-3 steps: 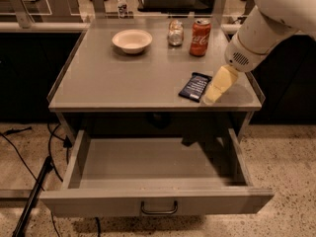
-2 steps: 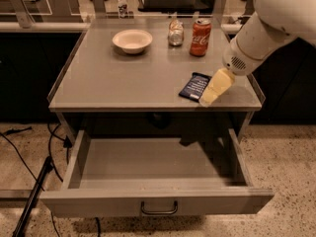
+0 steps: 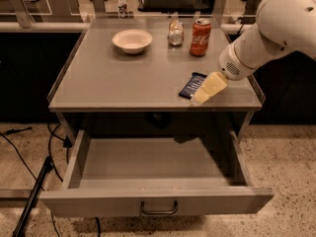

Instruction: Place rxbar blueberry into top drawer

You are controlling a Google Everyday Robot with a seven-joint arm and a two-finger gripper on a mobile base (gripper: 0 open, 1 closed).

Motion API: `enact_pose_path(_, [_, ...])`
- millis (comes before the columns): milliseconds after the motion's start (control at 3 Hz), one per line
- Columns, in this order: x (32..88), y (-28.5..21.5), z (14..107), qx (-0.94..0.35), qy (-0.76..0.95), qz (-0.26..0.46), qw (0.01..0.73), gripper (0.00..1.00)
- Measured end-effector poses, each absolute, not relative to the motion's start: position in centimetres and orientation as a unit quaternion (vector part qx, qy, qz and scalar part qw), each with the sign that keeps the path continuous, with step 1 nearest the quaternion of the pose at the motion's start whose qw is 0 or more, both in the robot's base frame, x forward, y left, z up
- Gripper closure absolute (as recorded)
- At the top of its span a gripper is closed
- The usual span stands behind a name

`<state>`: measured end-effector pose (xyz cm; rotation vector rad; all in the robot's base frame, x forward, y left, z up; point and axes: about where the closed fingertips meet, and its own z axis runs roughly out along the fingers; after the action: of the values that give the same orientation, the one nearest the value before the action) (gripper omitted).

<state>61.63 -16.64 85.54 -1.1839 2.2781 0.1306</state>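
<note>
The rxbar blueberry (image 3: pixel 189 85) lies flat on the tabletop (image 3: pixel 123 78), close to the front edge and towards the right corner. The end effector (image 3: pixel 200 98) sits at the bar's right side, overlapping it and angled down to the front lip; whether it is clenched or released cannot be told. Directly below that edge the top drawer (image 3: pixel 158 201) stands pulled out, its grey floor facing up between low side walls. Well behind the bar, a red can (image 3: pixel 200 37) and a bowl (image 3: pixel 132 40) stand near the back edge.
</note>
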Motion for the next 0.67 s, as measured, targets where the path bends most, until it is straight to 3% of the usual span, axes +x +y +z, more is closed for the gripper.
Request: enact_pose_path(667, [64.0, -14.8, 85.1, -0.444, 0.833, 0.063, 0.325, 0.0])
